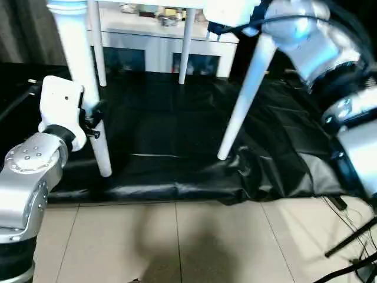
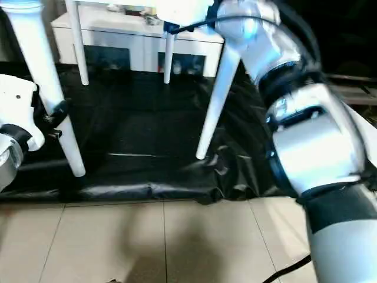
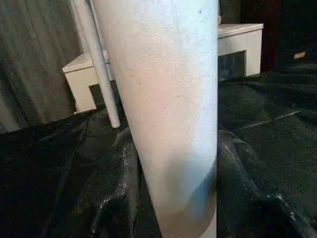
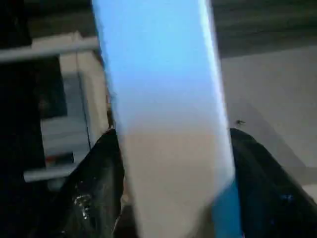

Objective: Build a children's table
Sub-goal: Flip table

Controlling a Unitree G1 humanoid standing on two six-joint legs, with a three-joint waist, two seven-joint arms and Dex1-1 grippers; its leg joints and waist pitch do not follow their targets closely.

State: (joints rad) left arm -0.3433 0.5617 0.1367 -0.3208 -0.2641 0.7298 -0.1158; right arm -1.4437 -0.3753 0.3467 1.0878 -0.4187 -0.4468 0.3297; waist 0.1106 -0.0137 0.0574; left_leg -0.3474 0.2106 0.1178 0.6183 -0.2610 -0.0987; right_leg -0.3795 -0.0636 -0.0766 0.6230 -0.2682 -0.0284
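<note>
Left pincer [image 1: 94,122]: closed around the near left leg [image 1: 88,82], about halfway up it. Probably there to steady the table or test the joint. It grips the leg.
Near left leg: upright, its foot on the black desk [image 1: 165,135] just below this pincer. It blocks most of the left wrist view.
Right pincer [image 1: 218,29]: raised high, at the top of the near right leg [image 1: 244,94], where the leg meets the tabletop [image 1: 68,7]. Likely it is seating that leg or holding the corner. It is above both eye views, and open or closed cannot be told.
Near right leg: slants down from this pincer to the desk's crumpled front edge.
Far legs [image 1: 185,47]: two stand well beyond both pincers, feet on the desk.
Table: standing on all four legs, so it looks nearly finished.
Cut off: the tabletop, of which only an edge shows.
Beyond: a white cabinet [image 1: 147,47].
</note>
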